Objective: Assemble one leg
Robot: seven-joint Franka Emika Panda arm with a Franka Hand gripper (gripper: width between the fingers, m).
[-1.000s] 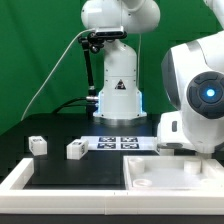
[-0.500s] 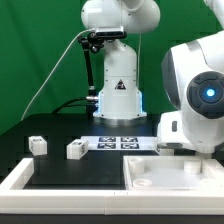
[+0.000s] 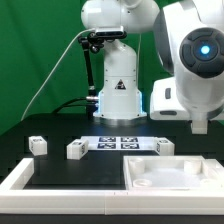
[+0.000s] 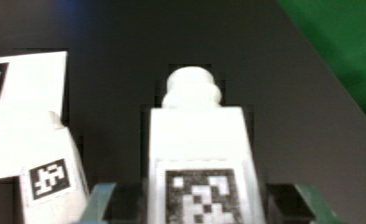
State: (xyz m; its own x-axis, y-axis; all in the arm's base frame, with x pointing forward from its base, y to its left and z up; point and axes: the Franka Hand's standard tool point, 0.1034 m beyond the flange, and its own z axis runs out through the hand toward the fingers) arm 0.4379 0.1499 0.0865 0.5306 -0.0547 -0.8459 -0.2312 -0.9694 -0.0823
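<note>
In the wrist view my gripper [image 4: 201, 206] is shut on a leg [image 4: 198, 140], a white post with a black-and-white tag on its face. Its rounded end points away from me over the black table. The teal fingers [image 4: 105, 205] flank its sides. In the exterior view the gripper [image 3: 201, 126] hangs above the table at the right, and the held leg shows below it. Three more legs lie on the table: one [image 3: 37, 144], another [image 3: 75, 149], and a third [image 3: 165, 146] by the marker board, which the wrist view also shows [image 4: 48, 172].
The marker board [image 3: 120, 142] [image 4: 20, 100] lies in the middle of the black table. The white tabletop [image 3: 196, 163] with a raised rim sits at the front right. A white border strip [image 3: 20, 176] runs along the front left. The robot base [image 3: 117, 95] stands behind.
The arm has risen. This has uncovered the leg beside the marker board.
</note>
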